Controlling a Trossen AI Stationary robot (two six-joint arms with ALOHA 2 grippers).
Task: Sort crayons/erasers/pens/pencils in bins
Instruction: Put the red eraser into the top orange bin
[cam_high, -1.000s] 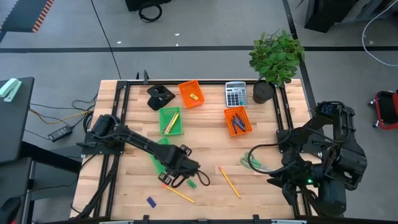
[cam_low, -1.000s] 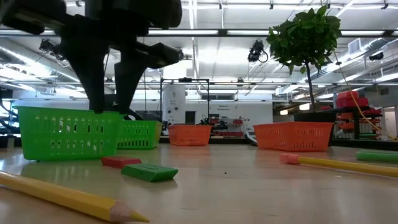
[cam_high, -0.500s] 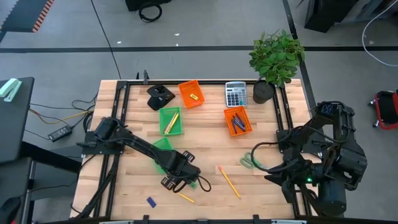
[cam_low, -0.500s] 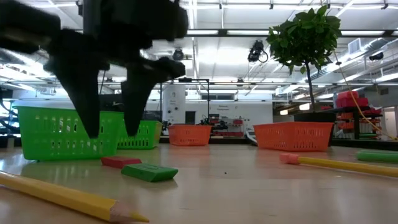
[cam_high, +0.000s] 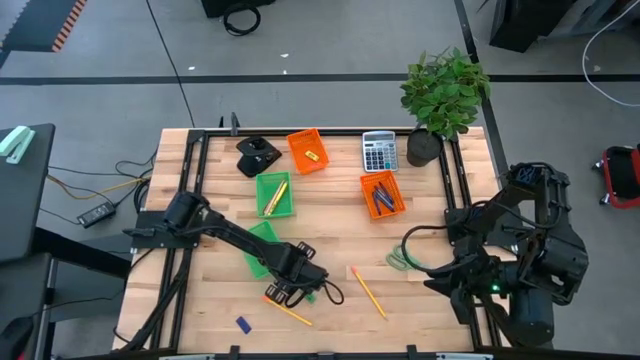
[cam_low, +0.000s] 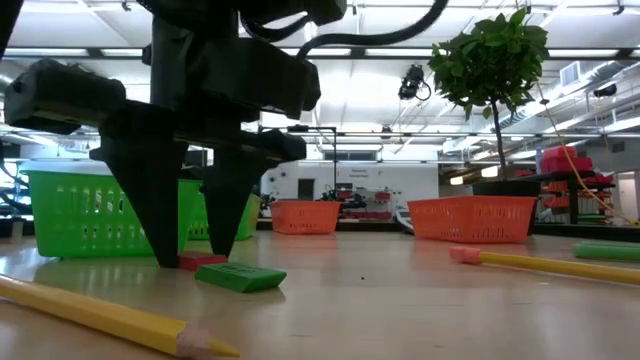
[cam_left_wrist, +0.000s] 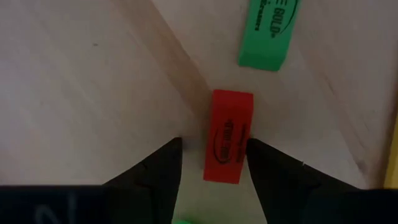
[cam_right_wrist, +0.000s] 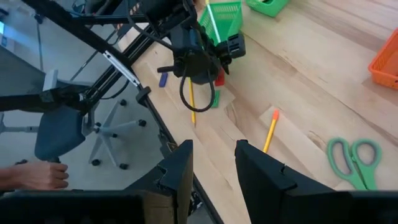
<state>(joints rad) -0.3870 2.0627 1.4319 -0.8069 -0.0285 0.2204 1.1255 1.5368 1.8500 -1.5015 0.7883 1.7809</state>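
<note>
A red eraser (cam_left_wrist: 229, 146) lies flat on the table, with a green eraser (cam_left_wrist: 266, 34) just beyond it. My left gripper (cam_left_wrist: 214, 152) points straight down over the red eraser. It is open, one finger on each side of the eraser, and in the low view its fingertips (cam_low: 170, 260) reach the tabletop. A yellow pencil (cam_high: 292, 314) and a blue eraser (cam_high: 243, 323) lie close by. My right gripper (cam_right_wrist: 212, 163) waits raised over the table's near right corner, open and with nothing between its fingers. My left gripper comes from above with the red eraser between its open fingers, which lie across it. One finger stands right at the eraser's long side (cam_left_wrist: 249, 144) and the other stands apart from it. I cannot tell whether it touches. The eraser lies flat on the table.
Two orange bins (cam_high: 307, 150) (cam_high: 382, 195) and two green bins (cam_high: 274, 195) (cam_high: 262, 243) stand farther back, one green bin partly under the left arm. A second pencil (cam_high: 368, 292) and green scissors (cam_high: 404, 260) lie mid-table. A calculator (cam_high: 379, 150) and a potted plant (cam_high: 440, 90) stand at the far edge.
My left gripper has come down over the red eraser, drifting a little toward the table's near edge, until its fingertips reach the tabletop. Its fingers have spread wider on the way. The erasers and pencils have stayed where they were.
</note>
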